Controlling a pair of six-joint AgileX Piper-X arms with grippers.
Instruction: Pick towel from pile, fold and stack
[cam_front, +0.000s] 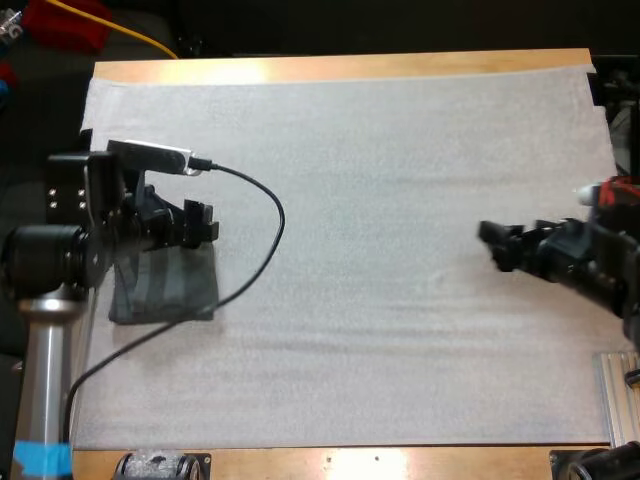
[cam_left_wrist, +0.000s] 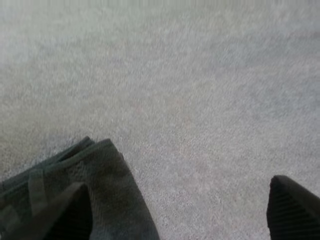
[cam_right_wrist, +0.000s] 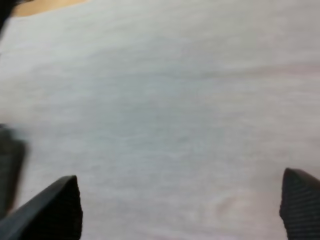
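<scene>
White mat covers the table; from above, a folded grey-green towel lies flat at its left side under the left gripper. Left wrist view: fingers spread wide above the towel's hemmed corner. Right wrist view: the right gripper gapes over bare mat.

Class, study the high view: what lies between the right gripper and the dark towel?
Bare white mat stretches from the right gripper to the towel, with only the left arm's black cable between them, as the high view shows.
</scene>
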